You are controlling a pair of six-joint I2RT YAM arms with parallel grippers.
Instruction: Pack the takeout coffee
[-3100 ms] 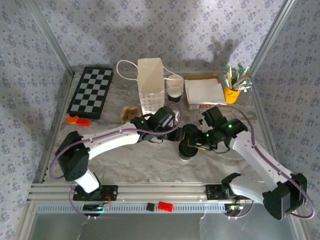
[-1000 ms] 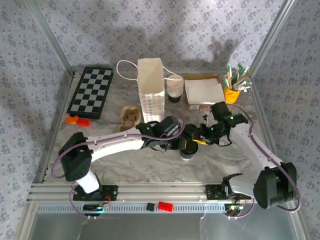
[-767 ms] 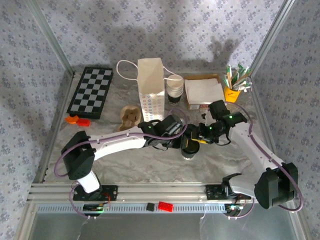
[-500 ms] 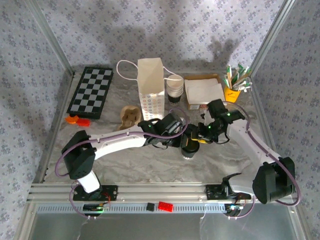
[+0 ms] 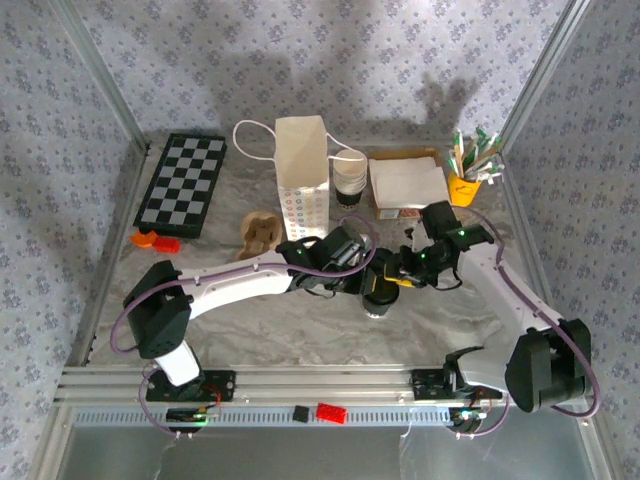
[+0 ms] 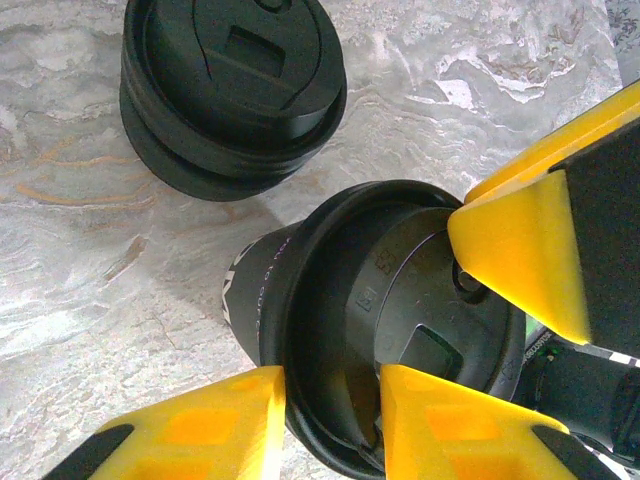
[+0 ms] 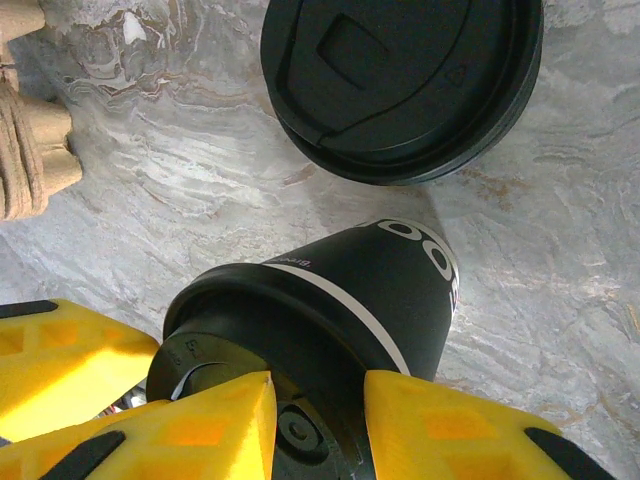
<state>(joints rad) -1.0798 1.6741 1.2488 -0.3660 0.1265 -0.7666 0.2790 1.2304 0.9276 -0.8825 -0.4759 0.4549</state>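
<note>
Mid-table: counted one takeout coffee (image 5: pixel 378 292), with two grippers on it.
Found left gripper (image 6: pixel 330 400) and right gripper (image 7: pixel 315 420) each pinched narrow over the lid rim, holding it tilted. Noted one lid stack (image 6: pixel 233 90) just beside, one white bag (image 5: pixel 302 175) and one cup stack (image 5: pixel 349 175) behind, bare table (image 5: pixel 300 330) toward near edge. Could not count lids in stack or see cup wall from above.

**Top view:** diffuse overhead light, moderately bright. Broad soft shadows lie on the rear wall (image 5: pixel 330 75), and the desk (image 5: pixel 300 325) is evenly lit without glare.

**Wrist views:** the marble texture is sharp, with a dull sheen on the lid stack (image 6: pixel 235 85). The takeout coffee (image 6: pixel 390 310) casts a short, soft-edged shadow on the desk.
</note>
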